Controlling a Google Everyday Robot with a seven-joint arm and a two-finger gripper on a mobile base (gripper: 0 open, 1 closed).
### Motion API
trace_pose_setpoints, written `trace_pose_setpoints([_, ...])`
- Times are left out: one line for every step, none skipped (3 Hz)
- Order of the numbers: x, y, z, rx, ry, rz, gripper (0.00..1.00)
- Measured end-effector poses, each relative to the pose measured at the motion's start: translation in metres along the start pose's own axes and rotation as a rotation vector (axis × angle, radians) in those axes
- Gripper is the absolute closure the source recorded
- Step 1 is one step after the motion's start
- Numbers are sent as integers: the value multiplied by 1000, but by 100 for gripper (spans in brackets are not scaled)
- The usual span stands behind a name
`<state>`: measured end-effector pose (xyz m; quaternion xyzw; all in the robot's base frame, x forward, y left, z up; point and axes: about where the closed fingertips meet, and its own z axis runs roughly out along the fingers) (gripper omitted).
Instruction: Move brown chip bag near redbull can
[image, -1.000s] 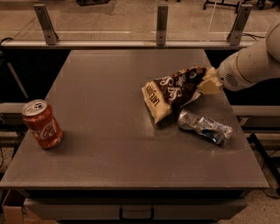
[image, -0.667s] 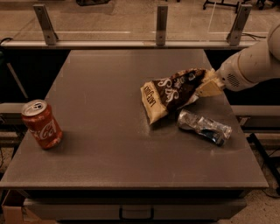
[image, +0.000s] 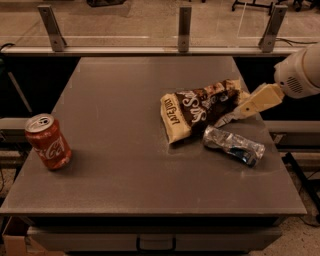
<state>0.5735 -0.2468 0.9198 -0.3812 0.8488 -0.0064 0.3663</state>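
Observation:
The brown chip bag (image: 197, 111) lies crumpled on the grey table (image: 120, 95), right of centre, its cream end pointing to the front left. The crushed silver and blue redbull can (image: 234, 145) lies on its side just in front of the bag's right half, almost touching it. My gripper (image: 231, 112) reaches in from the right edge at the bag's right end, just above the can. It looks open, with one cream finger (image: 226, 120) showing beside the bag and nothing held.
A red Coca-Cola can (image: 48, 142) stands upright near the table's front left edge. A glass rail with metal posts (image: 184, 27) runs behind the table. The table's right edge is close to the redbull can.
My gripper has let go of the bag's right end and drawn back a little to the right. The bag has settled flatter on the table beside the can.

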Motion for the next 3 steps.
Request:
trace_pose_setpoints([9, -25, -56, 66, -83, 10, 0])
trace_pose_setpoints([15, -42, -160, 189, -204, -12, 0])
trace_pose_setpoints([-16, -46, -244, 314, -269, -92, 0])
